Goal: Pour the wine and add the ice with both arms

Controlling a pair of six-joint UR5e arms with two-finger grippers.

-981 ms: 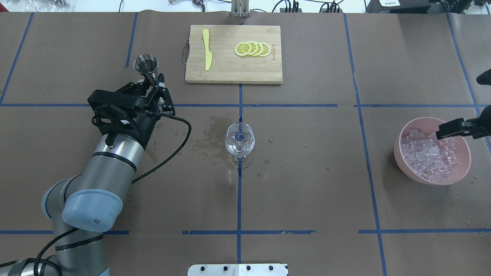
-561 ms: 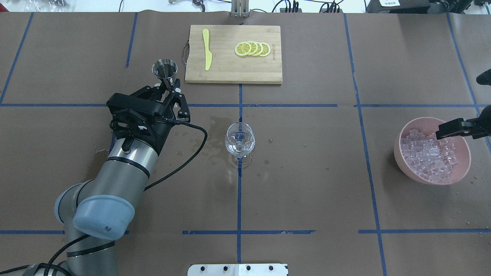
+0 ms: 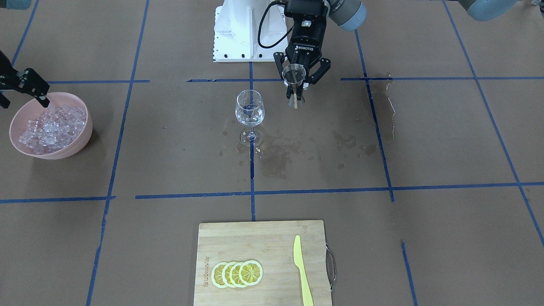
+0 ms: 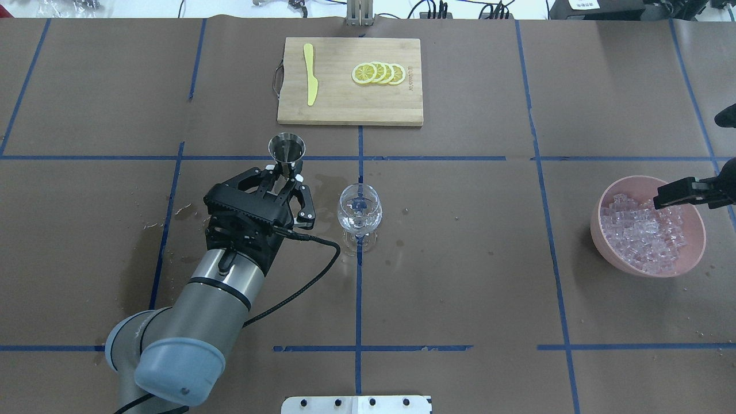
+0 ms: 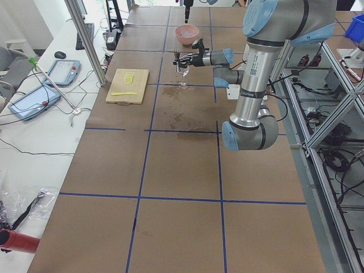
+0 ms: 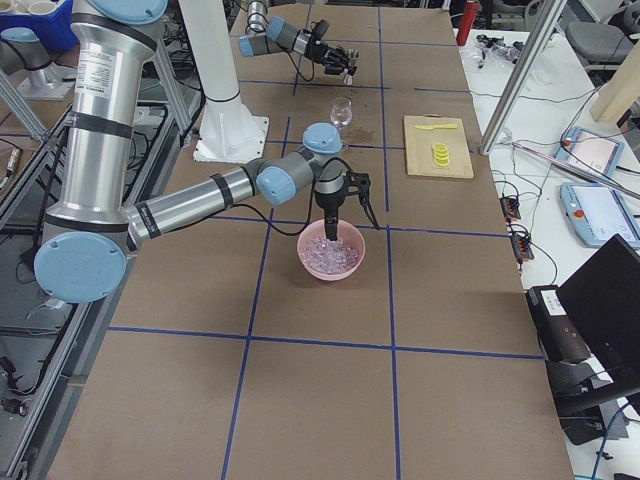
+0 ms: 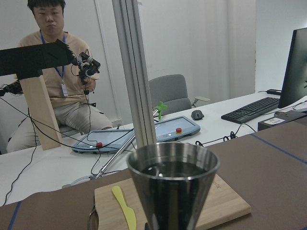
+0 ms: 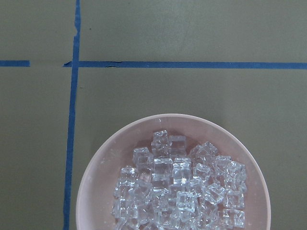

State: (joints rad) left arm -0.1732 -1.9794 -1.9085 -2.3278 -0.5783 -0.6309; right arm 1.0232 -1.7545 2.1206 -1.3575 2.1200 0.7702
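Observation:
My left gripper (image 4: pixel 284 173) is shut on the waist of a steel cone-shaped jigger (image 4: pixel 286 146) and holds it upright above the table, just left of a clear wine glass (image 4: pixel 359 213) partly filled with clear liquid. The left wrist view shows the wine (image 7: pixel 171 167) as liquid inside the jigger (image 7: pixel 172 187). In the front view the jigger (image 3: pixel 294 78) is beside the glass (image 3: pixel 249 109) and apart from it. The ice (image 4: pixel 647 233) is heaped in a pink bowl (image 4: pixel 599 214). My right gripper (image 4: pixel 684 194) hangs open and empty just above the ice (image 8: pixel 175 191).
A wooden cutting board (image 4: pixel 345 109) at the far side carries lemon slices (image 4: pixel 379 73) and a yellow knife (image 4: pixel 310 75). Wet stains (image 3: pixel 276 157) mark the paper around the glass. The white robot base (image 4: pixel 356 404) is at the near edge.
My left arm has carried the jigger to the right and nearer, from beside the cutting board to close by the wine glass. The right gripper has not moved.

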